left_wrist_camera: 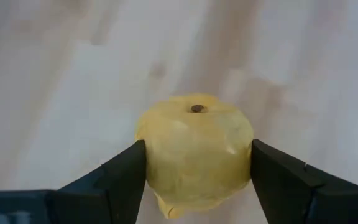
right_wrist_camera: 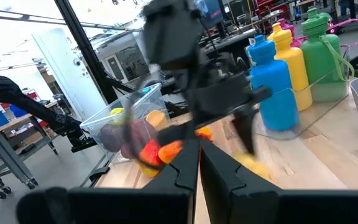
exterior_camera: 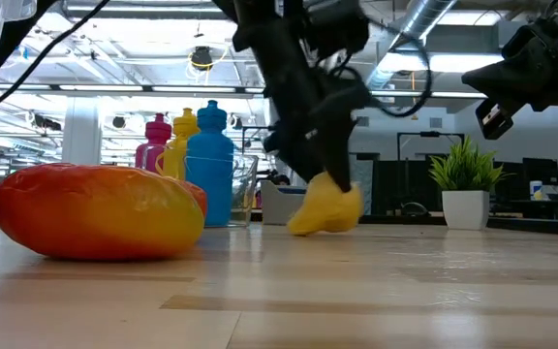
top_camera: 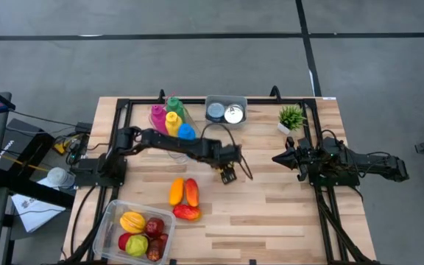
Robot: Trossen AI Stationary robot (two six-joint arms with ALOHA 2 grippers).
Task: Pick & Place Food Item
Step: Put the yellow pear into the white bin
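The left arm stretches across the table (top_camera: 271, 221) toward its middle, wrist bent down, and the left gripper (left_wrist_camera: 197, 168) has its jaws clamped on either side of a yellow food item (left_wrist_camera: 194, 152), which sits low against the wood. The right gripper (right_wrist_camera: 199, 163) hangs above the table's right side, pointing toward the centre, jaws pressed together and holding nothing.

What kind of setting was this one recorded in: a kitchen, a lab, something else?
Most likely a robotics lab or open workshop, not a kitchen. The wooden table stands on bare concrete, exposed ducts and strip lights run overhead, and workbenches with monitors fill the room behind.
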